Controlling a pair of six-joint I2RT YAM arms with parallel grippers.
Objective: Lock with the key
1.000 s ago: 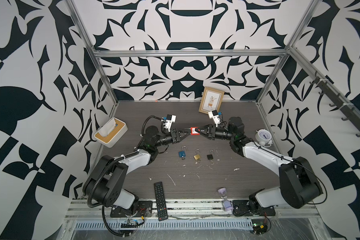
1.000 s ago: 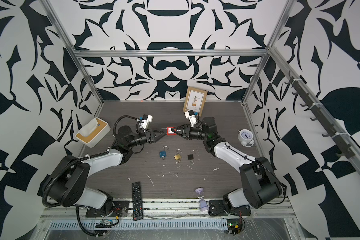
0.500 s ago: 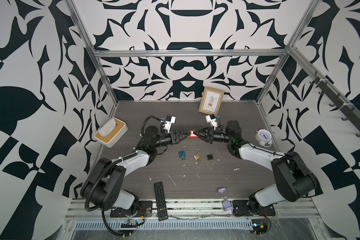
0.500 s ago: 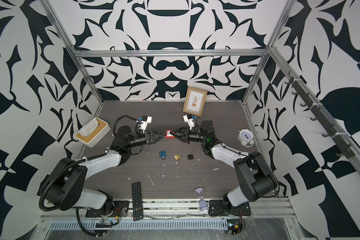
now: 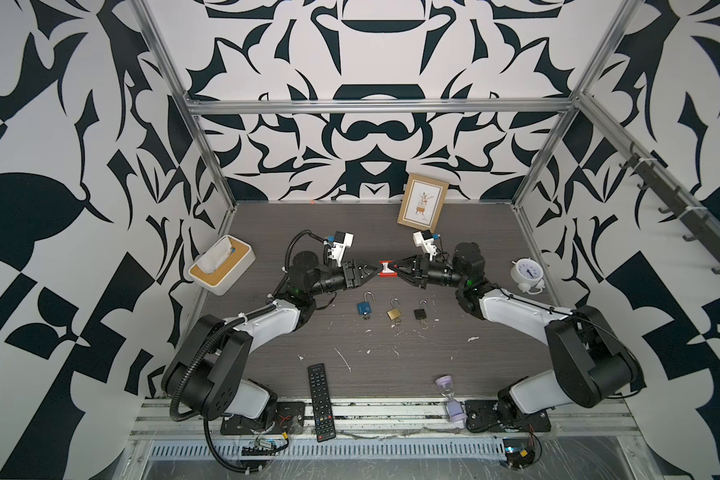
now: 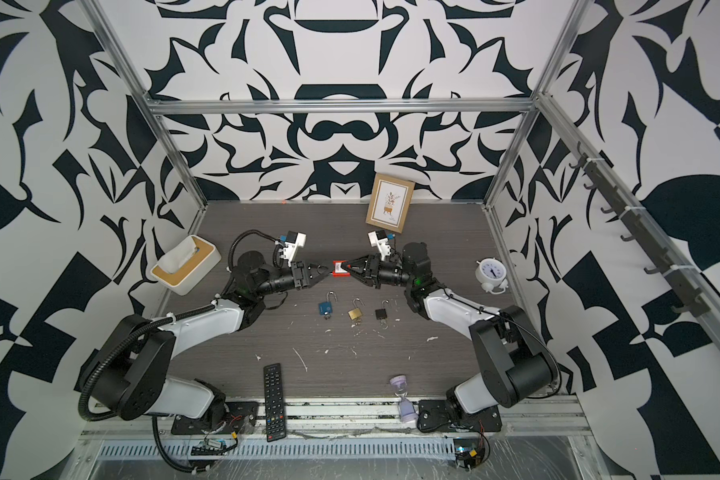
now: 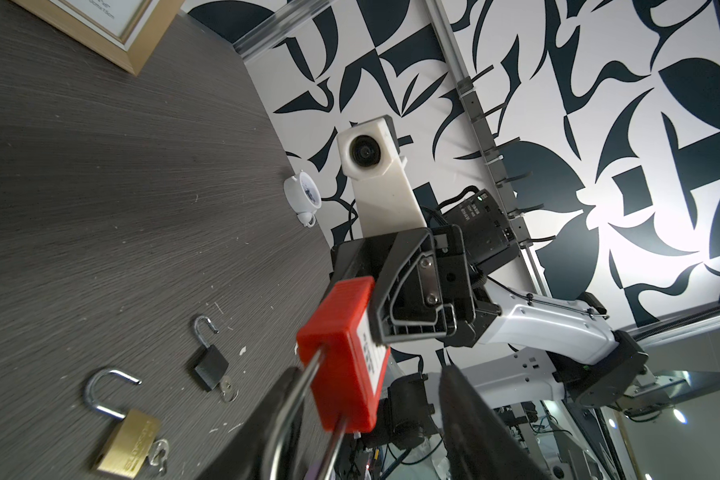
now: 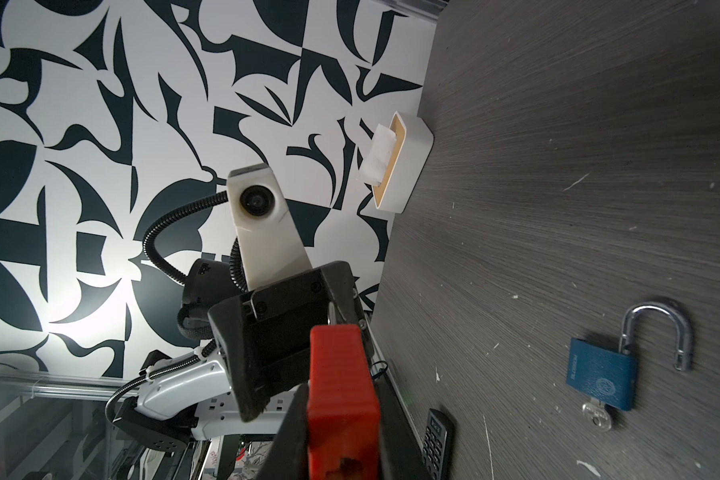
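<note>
Right pincer [image 5: 395, 268] clenches the red padlock [image 5: 386, 269]; left pincer [image 5: 376, 272], at its nine o'clock, gapes released around the shackle [image 7: 306, 376].

Two matching arms. Left arm [image 5: 267, 322] and right arm [image 5: 516, 311]: white link shells, black joint housings. Left gripper [image 5: 375, 272] and right gripper [image 5: 395, 269]: black ribbed triangular fingers [image 7: 408, 291], silver screws [image 7: 424, 262] on a metal strip. White plastic camera bracket [image 7: 375, 174] on each wrist. Ribbed black hose [image 8: 152, 230] on the left arm, thin black cable [image 7: 553, 304] zip-tied along the right. Motor label [image 7: 468, 212]: white print, unreadable. Small green light [image 6: 417, 281] on the right arm.
</note>
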